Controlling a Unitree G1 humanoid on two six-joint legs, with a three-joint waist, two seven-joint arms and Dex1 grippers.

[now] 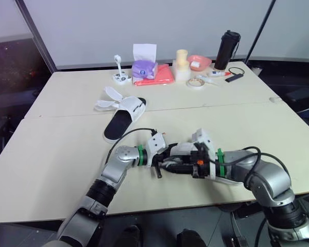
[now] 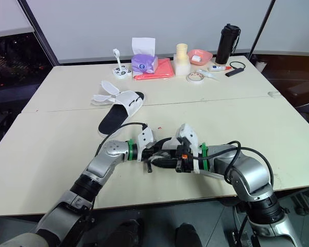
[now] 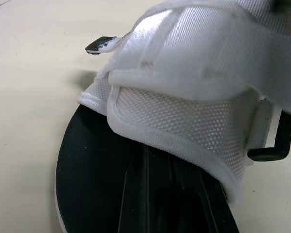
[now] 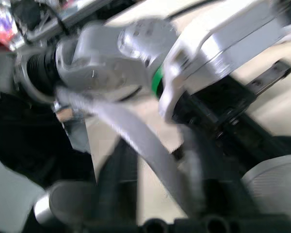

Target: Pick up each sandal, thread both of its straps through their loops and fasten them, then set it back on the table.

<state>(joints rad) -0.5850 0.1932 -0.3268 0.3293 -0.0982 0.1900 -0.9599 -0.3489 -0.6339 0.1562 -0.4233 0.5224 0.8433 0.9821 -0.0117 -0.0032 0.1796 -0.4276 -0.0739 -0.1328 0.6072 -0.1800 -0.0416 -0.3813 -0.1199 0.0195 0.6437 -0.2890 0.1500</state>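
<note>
Meeting at the near edge of the cream table (image 1: 67, 154), the left gripper (image 1: 160, 165) and right gripper (image 1: 176, 165) crowd a white woven-strap sandal with black footbed (image 3: 184, 111); their grip cannot be told. A matching unfastened sandal (image 1: 122, 122) lies farther back.

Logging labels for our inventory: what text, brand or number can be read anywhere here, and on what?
No text can be read.
Far sandal: small dark marks on its strap, too small to read.
Tube and tissue pack: any print too small to read.
</note>
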